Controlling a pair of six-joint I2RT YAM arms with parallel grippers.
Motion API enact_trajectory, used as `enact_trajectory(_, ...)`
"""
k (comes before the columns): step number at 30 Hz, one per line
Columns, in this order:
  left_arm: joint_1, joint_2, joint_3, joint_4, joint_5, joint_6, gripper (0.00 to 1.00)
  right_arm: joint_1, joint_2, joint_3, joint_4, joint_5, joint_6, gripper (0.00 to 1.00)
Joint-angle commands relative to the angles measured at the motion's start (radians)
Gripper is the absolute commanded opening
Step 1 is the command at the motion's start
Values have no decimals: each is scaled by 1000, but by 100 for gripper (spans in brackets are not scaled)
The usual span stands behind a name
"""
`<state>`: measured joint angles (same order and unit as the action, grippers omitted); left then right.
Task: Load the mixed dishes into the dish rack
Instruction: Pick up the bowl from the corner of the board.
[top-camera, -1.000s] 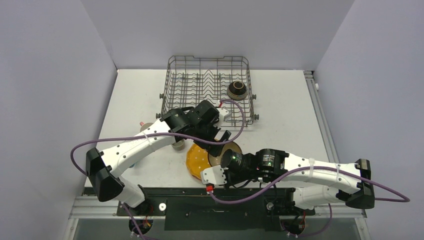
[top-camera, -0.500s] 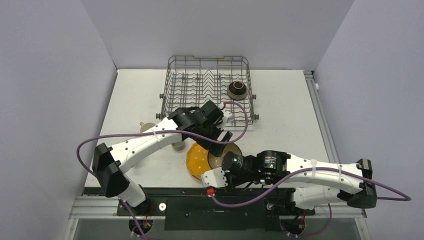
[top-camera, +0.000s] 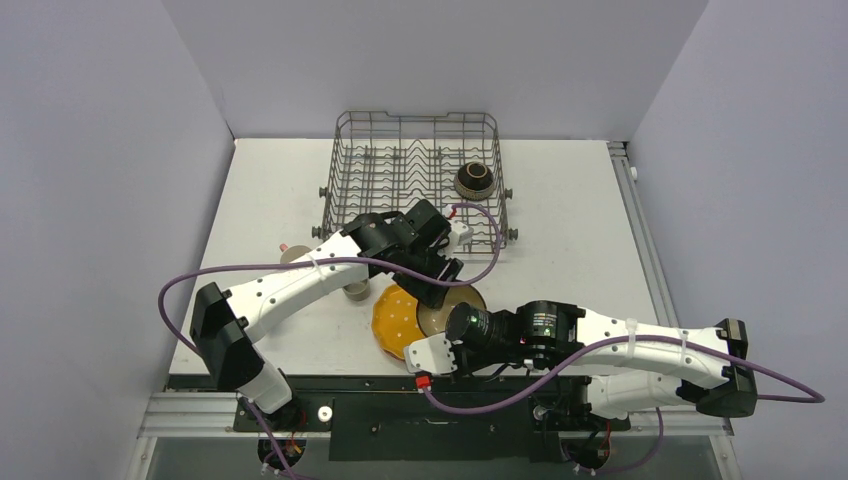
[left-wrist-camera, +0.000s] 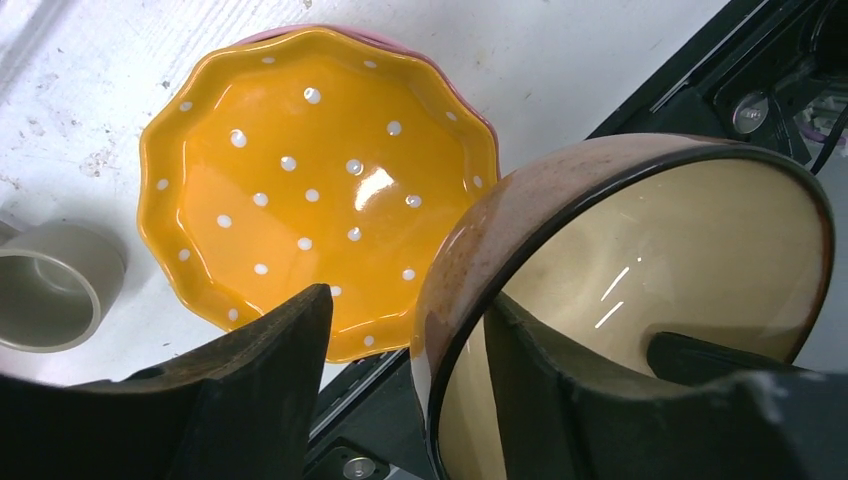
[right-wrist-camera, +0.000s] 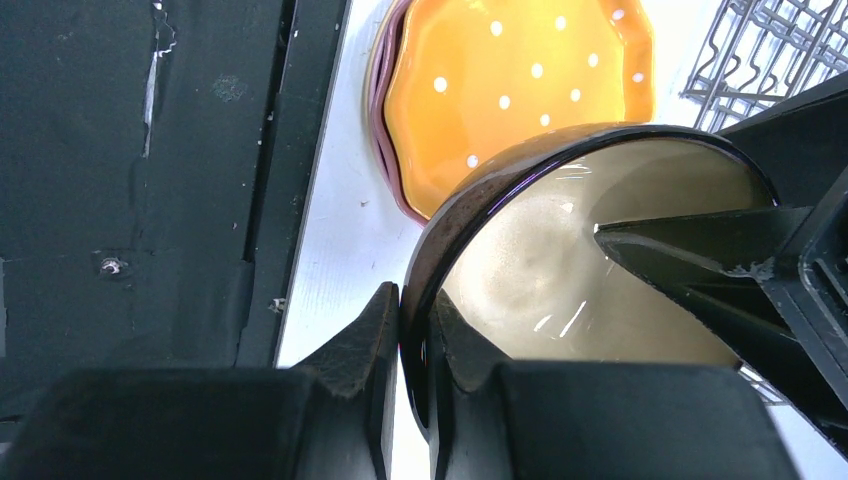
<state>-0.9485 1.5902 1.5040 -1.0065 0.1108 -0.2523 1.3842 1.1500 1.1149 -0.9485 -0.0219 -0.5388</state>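
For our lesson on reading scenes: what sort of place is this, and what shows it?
Probably a robot test cell, not a kitchen: plain walls box in a white table, a left arm and right arm are mounted at its near edge, and a dish rack sits on it.

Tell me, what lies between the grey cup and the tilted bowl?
The orange dotted plate lies between the cup and the bowl; the left wrist view shows it.

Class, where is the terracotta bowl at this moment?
In the top view the terracotta bowl is front centre, just right of the orange dotted plate, its rim pinched by the right gripper.
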Motion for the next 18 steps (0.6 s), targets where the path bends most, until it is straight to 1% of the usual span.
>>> enact_trajectory(1, -3, 3, 47, 5, 21, 15, 51, 10, -36, 32, 73, 62, -19, 0)
enact_trajectory(3, -3, 1, 46, 6, 26, 17, 44, 9, -32, 30, 75, 62, -18, 0)
enact_trajectory(4, -3, 1, 45, 5, 28, 18, 36, 10, -30, 29, 75, 64, -19, 0)
enact_trajectory(5, -1, 1, 45, 6, 29, 19, 31, 10, -27, 29, 75, 66, -19, 0)
enact_trajectory(7, -1, -1, 45, 6, 26, 18, 3, 10, -24, 31, 76, 69, -22, 0)
enact_trajectory(9, 2, -7, 40, 15, 24, 15, 0, 10, -24, 31, 76, 70, -21, 0)
enact_trajectory(13, 9, -26, 35, 30, 30, 8, 0, 10, -24, 29, 80, 87, -9, 0)
enact_trajectory(18, 22, -44, 26, 55, 37, -12, 0, 9, -38, 13, 99, 111, 10, 11)
